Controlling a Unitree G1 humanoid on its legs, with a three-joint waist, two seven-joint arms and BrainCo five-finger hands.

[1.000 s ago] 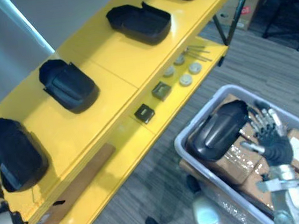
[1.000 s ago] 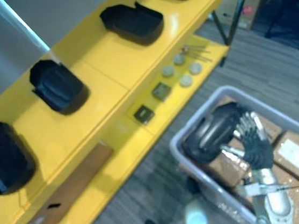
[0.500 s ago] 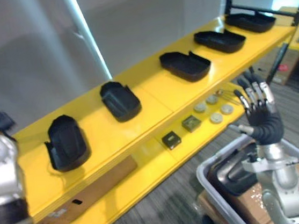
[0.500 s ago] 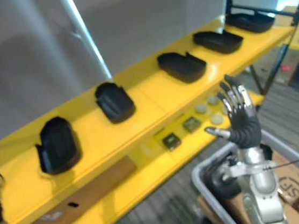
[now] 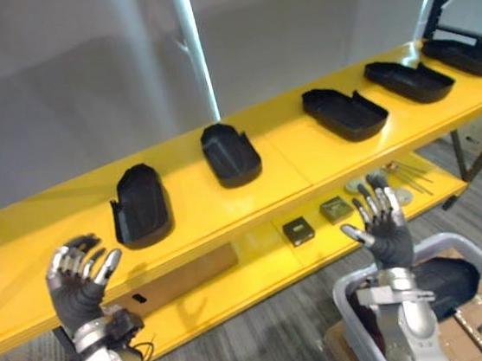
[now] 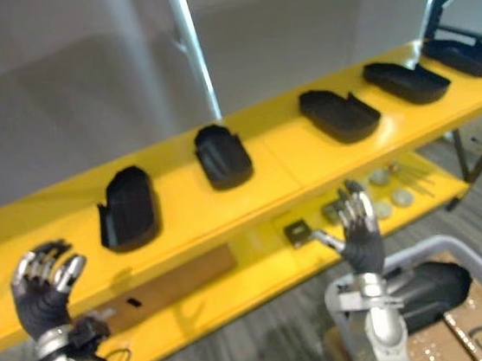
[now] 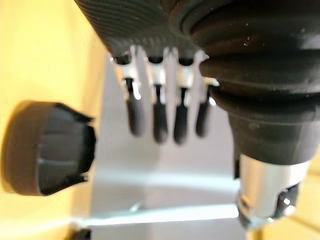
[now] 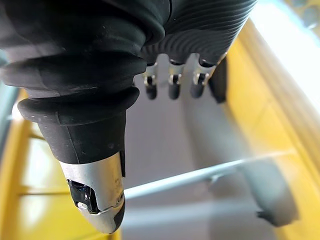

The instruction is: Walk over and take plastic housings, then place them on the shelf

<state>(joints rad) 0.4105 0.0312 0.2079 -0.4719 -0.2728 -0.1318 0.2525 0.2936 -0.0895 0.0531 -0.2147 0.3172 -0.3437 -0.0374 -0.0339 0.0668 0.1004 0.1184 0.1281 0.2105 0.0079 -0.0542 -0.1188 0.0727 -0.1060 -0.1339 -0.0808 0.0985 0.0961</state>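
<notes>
**Both hands raised.** My left hand (image 5: 81, 290) and right hand (image 5: 387, 235) were raised, fingers open and empty. One black plastic housing (image 5: 449, 283) lay in the grey bin (image 5: 345, 295) before the yellow shelf (image 5: 47, 237). Lowering my right hand squarely over it seemed best.

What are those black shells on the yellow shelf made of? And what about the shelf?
The black shells look like moulded plastic: they have thin walls, rounded hollow shapes and a dull matte surface. The yellow shelf is probably painted metal, since it is flat and smooth with a faint sheen, though it might be coated board.
</notes>
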